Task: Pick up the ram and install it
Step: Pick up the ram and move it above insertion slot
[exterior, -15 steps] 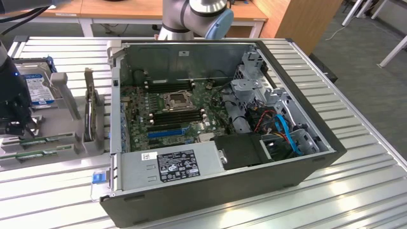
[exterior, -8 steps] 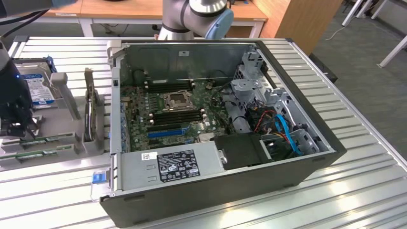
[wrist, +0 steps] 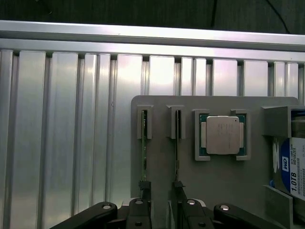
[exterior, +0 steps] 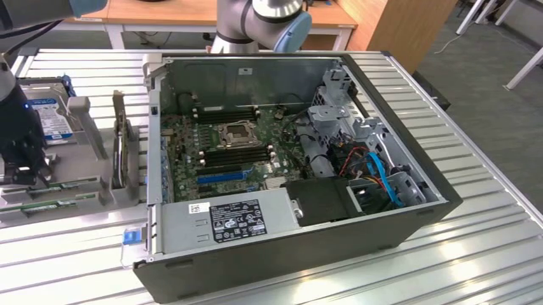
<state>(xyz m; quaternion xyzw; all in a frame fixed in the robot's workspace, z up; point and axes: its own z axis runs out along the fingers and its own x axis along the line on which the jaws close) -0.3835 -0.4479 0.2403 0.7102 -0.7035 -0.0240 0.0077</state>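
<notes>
Gripper [wrist: 161,191], nearest the wrist lens: two dark fingers [wrist: 144,188] standing partly apart, bare grey showing between them, nothing clasped. Ram [wrist: 144,152]: green stick on edge, seated in a slotted grey holder tray [wrist: 219,186], not lifted. Second ram stick [wrist: 177,148]: parallel, just beside the first, likewise seated. Each fingertip appears to fall in line with one stick, so which of the two is addressed cannot be told. Processor [wrist: 222,135]: square silver lid, in its own pocket of the tray beyond the sticks; lid print unreadable. Hard drive [wrist: 291,167]: at the tray's edge, blue-and-white label reading "WD" and "1.0TB". Step in hand, by judgement: the pick, at the approach; installation not begun. A grasp here would call for the jaws centred over one stick's upper edge, clear of its neighbour, then a straight lift. Computer case [exterior: 441,197]: open, centre of the exterior view; black memory slots [exterior: 227,154] look vacant. Power supply [exterior: 233,219]: lower centre, white and black labels, text too small to read.
</notes>
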